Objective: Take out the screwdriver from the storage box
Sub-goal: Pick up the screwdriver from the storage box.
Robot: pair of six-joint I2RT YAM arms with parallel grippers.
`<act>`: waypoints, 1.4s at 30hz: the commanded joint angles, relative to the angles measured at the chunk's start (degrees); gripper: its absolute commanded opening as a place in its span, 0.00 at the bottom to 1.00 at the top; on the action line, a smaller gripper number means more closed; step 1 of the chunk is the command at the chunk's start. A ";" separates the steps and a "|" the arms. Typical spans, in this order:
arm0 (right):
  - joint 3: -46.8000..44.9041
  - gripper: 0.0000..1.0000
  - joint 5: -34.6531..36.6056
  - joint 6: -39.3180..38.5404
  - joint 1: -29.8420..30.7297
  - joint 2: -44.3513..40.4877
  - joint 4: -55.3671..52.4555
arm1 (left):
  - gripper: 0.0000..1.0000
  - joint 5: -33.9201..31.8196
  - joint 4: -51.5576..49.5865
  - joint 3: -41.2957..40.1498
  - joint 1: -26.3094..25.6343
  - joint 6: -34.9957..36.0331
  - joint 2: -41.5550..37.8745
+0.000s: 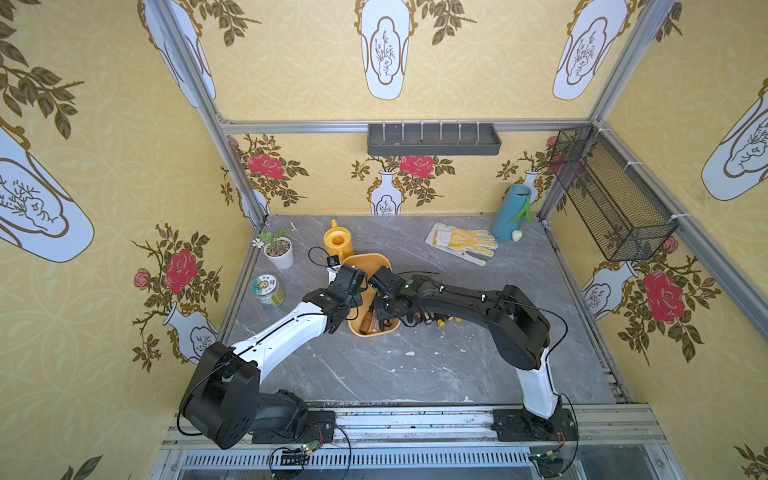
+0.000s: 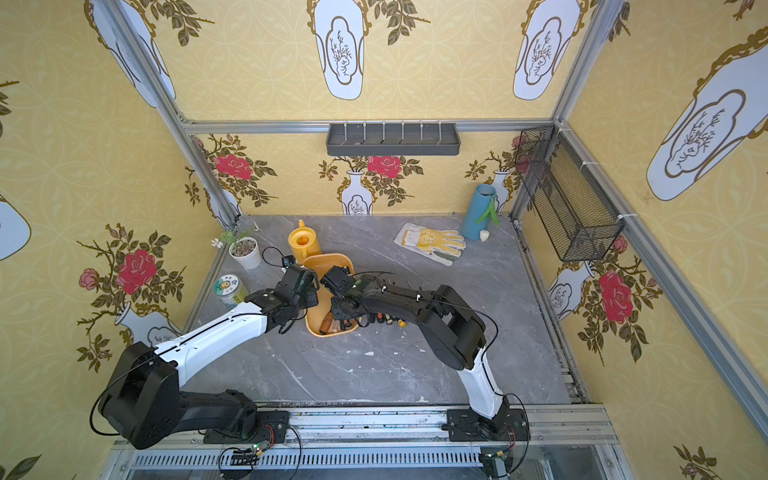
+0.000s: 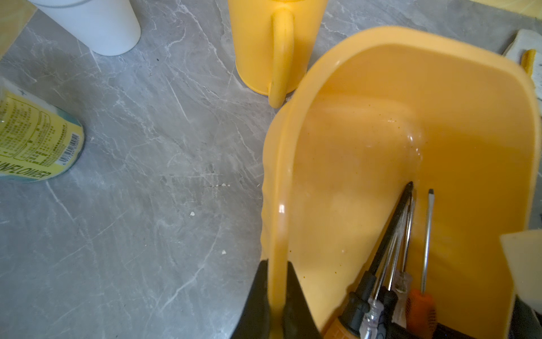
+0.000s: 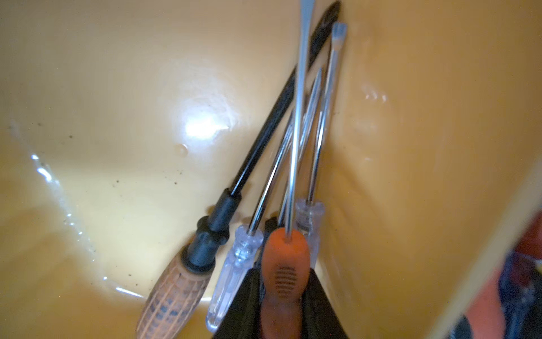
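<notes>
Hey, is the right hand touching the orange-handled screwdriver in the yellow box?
Touching. The right wrist view shows the right hand with both fingers pressed against the handle of the orange-handled screwdriver.

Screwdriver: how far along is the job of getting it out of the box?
Done: the left gripper is shut on the rim of the box, steadying it. In hand: the right gripper is shut on the orange handle of the screwdriver, whose shaft crosses over the other screwdrivers. Left: it is inside the box, so it has to be lifted clear of the rim and set outside.
</notes>
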 commanded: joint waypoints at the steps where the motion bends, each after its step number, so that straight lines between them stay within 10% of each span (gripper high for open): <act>1: -0.16 0.00 -0.42 -0.56 0.05 -0.36 1.94 | 0.00 0.19 1.78 0.07 -0.02 -0.25 0.33; 42: -7.67 0.00 3.11 -17.42 -7.72 -18.57 0.64 | 0.00 -3.06 0.36 0.73 -0.02 2.17 1.61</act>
